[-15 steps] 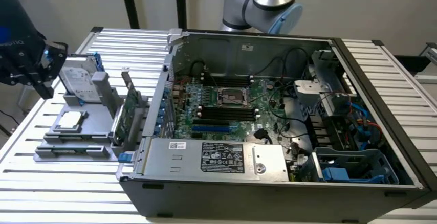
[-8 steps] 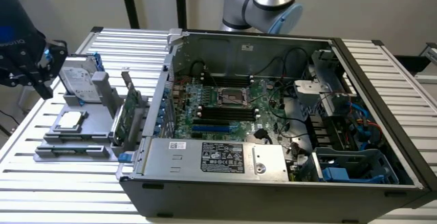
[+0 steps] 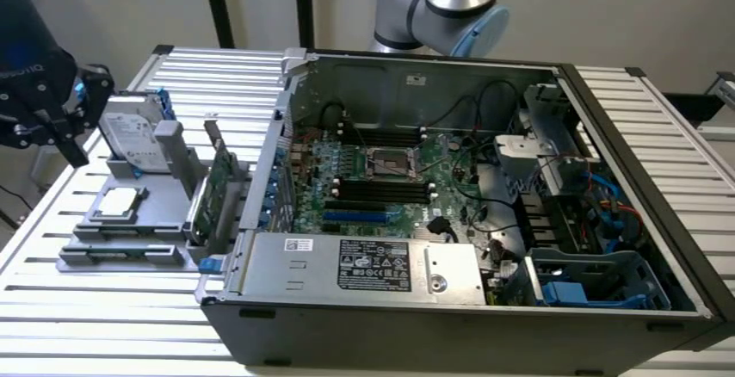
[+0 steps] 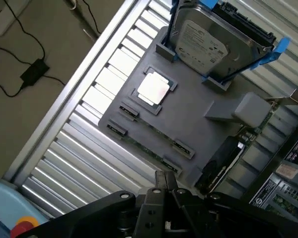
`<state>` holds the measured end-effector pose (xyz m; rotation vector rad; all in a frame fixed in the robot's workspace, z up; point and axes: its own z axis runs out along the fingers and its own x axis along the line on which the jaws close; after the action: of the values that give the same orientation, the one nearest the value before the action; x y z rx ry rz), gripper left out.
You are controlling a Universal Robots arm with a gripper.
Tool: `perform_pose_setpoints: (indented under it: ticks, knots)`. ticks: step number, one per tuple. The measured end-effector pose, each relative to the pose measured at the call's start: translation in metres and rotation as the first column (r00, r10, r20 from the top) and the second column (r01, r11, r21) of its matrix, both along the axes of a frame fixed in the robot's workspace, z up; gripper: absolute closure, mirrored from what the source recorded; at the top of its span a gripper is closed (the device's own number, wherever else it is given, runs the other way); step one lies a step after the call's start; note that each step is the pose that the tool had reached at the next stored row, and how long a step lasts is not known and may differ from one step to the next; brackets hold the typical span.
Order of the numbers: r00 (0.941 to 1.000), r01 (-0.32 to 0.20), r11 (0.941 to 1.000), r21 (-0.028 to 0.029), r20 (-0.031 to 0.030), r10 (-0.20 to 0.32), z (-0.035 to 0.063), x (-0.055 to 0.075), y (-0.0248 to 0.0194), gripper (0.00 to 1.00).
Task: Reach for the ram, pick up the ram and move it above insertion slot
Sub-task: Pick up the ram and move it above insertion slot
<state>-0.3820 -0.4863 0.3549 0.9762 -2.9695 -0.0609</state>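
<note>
- Wrist view: your gripper [image 4: 165, 181] hovers over the gray tray's [image 4: 188, 116] edge, jaws pressed together, holding nothing.
- Your ram [image 4: 143, 145] sits in the tray's clips, between the gripper and the square processor chip [image 4: 153, 89].

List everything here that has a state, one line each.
computer case: open, side panel off.
memory slots: look empty.
ram: on edge in the gray tray, not lifted.
hard drive: propped tilted in its cradle.
processor chip: flat in its recess.
expansion card: upright on the tray.
gripper: above the tray, off the ram.
</note>
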Motion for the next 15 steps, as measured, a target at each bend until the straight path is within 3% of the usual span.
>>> perform_pose_setpoints:
  ticks: [4, 8, 11, 15]
  knots:
    - [0.9973, -0.073, 0.9973, 0.0001, 0.0, 0.073, 0.0, 0.0, 0.0, 0.89]
    - [0.9894, -0.145, 0.9894, 0.0001, 0.0001, 0.145, -0.0001, 0.0, 0.0, 0.89]
    - [0.98, -0.199, 0.98, 0.0, 0.0, 0.199, -0.0001, 0.0, 0.0, 0.89]
    - [0.9628, -0.27, 0.9628, 0.0, 0.0, 0.27, -0.0001, 0.0, 0.0, 0.89]
